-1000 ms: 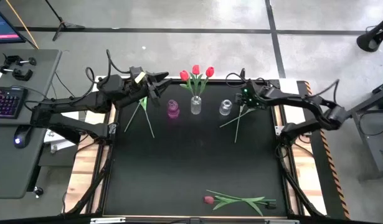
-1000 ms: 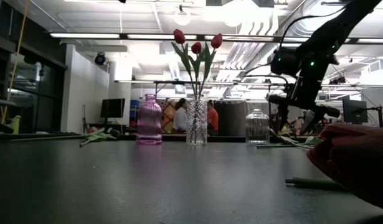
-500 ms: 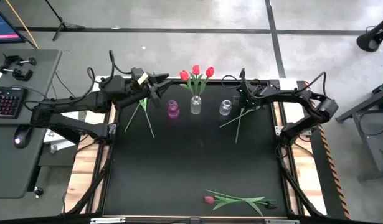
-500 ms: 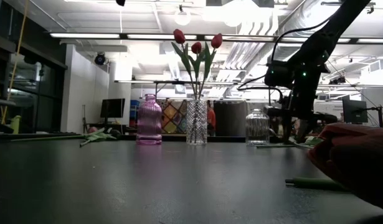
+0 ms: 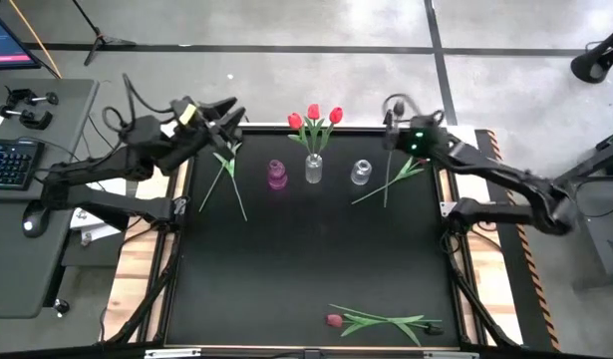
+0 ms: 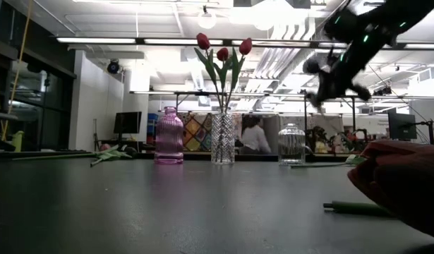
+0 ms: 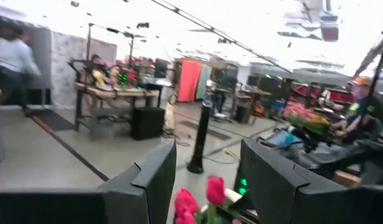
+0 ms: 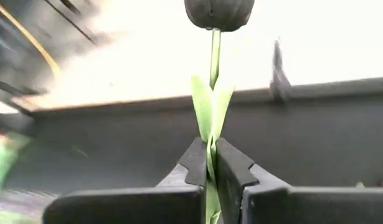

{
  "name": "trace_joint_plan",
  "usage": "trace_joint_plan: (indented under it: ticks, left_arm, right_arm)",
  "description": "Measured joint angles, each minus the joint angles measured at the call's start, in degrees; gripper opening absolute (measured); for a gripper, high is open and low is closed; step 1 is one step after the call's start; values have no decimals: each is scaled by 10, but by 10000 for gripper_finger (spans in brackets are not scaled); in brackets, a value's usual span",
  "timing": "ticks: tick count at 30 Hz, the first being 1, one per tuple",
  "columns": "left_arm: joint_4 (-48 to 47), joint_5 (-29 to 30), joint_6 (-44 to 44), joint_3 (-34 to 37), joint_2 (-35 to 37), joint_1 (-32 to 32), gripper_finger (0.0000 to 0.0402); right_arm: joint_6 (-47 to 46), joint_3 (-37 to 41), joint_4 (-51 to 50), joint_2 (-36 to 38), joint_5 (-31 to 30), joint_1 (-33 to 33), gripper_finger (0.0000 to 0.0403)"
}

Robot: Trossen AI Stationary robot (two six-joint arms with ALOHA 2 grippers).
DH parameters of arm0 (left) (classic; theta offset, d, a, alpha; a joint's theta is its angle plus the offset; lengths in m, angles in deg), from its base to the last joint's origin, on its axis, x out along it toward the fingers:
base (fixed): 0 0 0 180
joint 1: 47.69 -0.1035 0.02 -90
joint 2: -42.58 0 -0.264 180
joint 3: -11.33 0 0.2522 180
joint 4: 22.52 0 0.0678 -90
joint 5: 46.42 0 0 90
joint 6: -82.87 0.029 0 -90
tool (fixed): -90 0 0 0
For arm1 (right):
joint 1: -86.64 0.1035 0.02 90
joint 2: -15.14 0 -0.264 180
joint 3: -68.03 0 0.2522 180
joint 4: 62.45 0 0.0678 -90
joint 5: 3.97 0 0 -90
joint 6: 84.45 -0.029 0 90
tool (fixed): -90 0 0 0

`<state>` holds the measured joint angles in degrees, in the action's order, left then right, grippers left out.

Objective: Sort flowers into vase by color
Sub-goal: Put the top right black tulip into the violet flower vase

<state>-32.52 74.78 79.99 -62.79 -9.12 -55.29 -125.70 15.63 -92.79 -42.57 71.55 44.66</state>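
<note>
My right gripper (image 8: 210, 163) is shut on a dark-headed tulip (image 8: 218, 12) and stands above the table's far right part (image 5: 394, 148), next to the small clear vase (image 5: 360, 172). Another flower (image 5: 386, 184) lies on the table below it. A pink vase (image 5: 276, 175) and a cut-glass vase (image 5: 313, 168) holding three red tulips (image 5: 313, 118) stand in the same row. Two flowers (image 5: 224, 179) lie at the far left. My left gripper (image 5: 231, 115) hovers open above them, with nothing between its fingers (image 7: 151, 180). A pink tulip (image 5: 334, 320) lies at the near edge. My right gripper pinches the dark tulip's green stem and leaves (image 8: 209, 140) between its two fingers, some way below the head. The head stands out beyond the fingertips. The flower's upper part is lifted off the table; I cannot tell whether its lower end rests there.
The three vases stand in a row near the far edge, seen in the low view as the pink vase (image 6: 169, 136), the cut-glass vase (image 6: 222, 137) and the clear vase (image 6: 291, 143). The black tabletop (image 5: 306, 259) spreads out in front of them. People move in the room behind.
My right gripper has shut on the dark tulip's stem and risen with it, tipping closer to level; the flower's upper end has come off the table. My left gripper has drawn back toward the table's left edge and slightly up, staying open.
</note>
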Motion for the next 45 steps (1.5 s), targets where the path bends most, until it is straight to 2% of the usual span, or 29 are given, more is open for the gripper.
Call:
trace_joint_plan:
  ticks: [2, 6, 13, 18, 26, 29, 32, 37, 45]
  left_arm:
    - [0, 2, 1, 0, 4, 0, 168]
    - [-2, 2, 1, 0, 3, 0, 168]
    - [-3, 2, 1, 0, -11, 0, 168]
    - [-8, 1, 1, 0, -14, 0, 168]
    - [2, 1, 1, 0, -12, 0, 168]
    - [13, -1, 1, 0, -11, 1, 168]
    - [31, -2, 1, 0, -10, 1, 168]
    - [62, -6, 1, 0, -7, 1, 168]
    - [73, -18, 1, 0, 13, 2, 168]
  right_arm:
    - [26, 0, 55, 45, 5, 4, 3]
    - [70, 0, 187, 107, 51, 26, 2]
    - [116, 0, 316, 112, 88, 127, 1]
    - [155, 0, 404, 64, 77, 209, 0]
    - [236, 0, 736, -93, 127, 296, 0]
    - [264, -6, 817, -156, 126, 312, 0]
    - [284, -42, 825, -210, 133, 321, 0]
    - [377, -144, 796, -300, 212, 328, 0]
    - [442, -308, 707, -417, 218, 318, 0]
